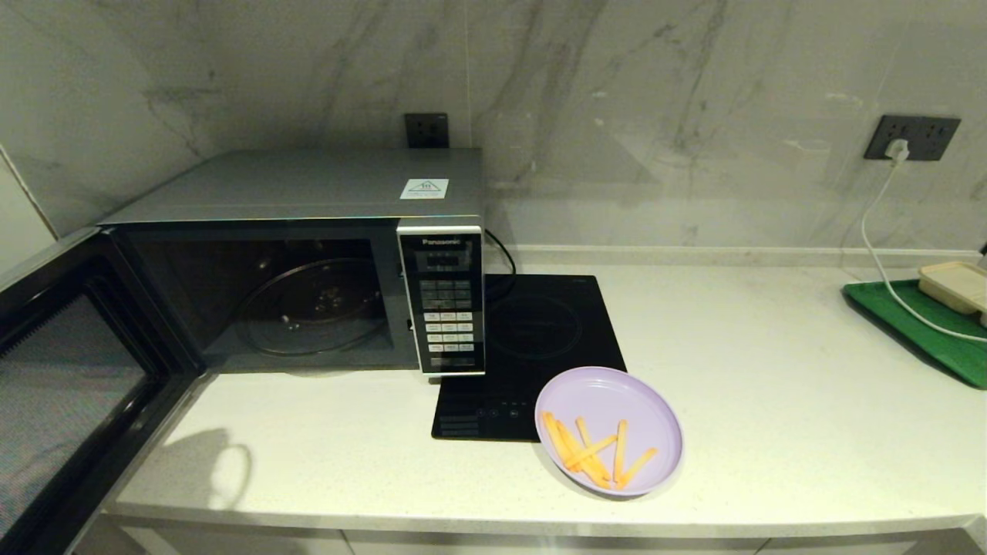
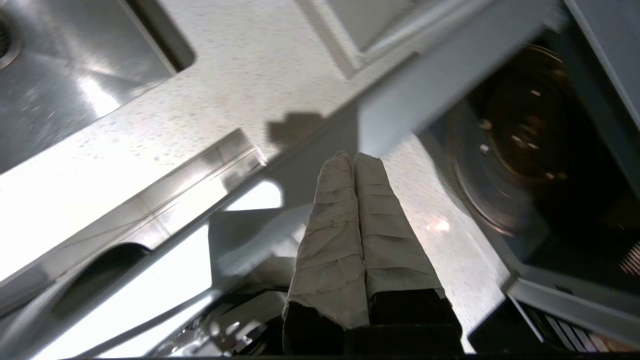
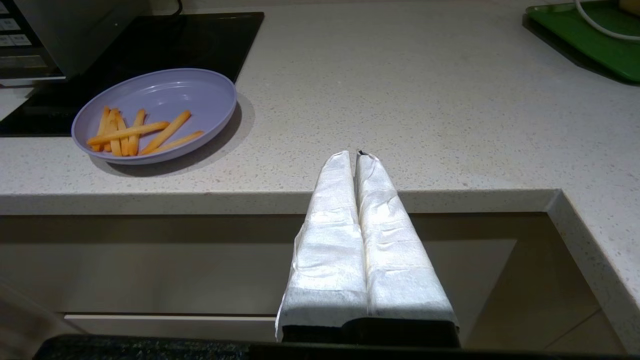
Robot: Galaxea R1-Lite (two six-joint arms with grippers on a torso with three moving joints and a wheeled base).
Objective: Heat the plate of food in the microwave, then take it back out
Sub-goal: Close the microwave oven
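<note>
The lilac plate of food [image 1: 609, 428] rests on the counter, overlapping the front right corner of the hob, with several orange fries on it; the right wrist view shows the plate [image 3: 155, 114] too. The microwave [image 1: 308, 262] stands at the left with its door [image 1: 69, 385] swung wide open and its glass turntable [image 1: 312, 307] bare. My left gripper [image 2: 354, 157] is shut and empty, held by the open door's edge in front of the cavity. My right gripper [image 3: 354, 156] is shut and empty, in front of the counter's front edge, to the right of the plate. Neither arm shows in the head view.
A flat black induction hob [image 1: 532, 339] lies right of the microwave. A green tray [image 1: 925, 327] with a beige lidded box [image 1: 956, 285] sits at the far right, crossed by a white cable [image 1: 879, 262]. A steel sink [image 2: 65, 65] lies left of the microwave.
</note>
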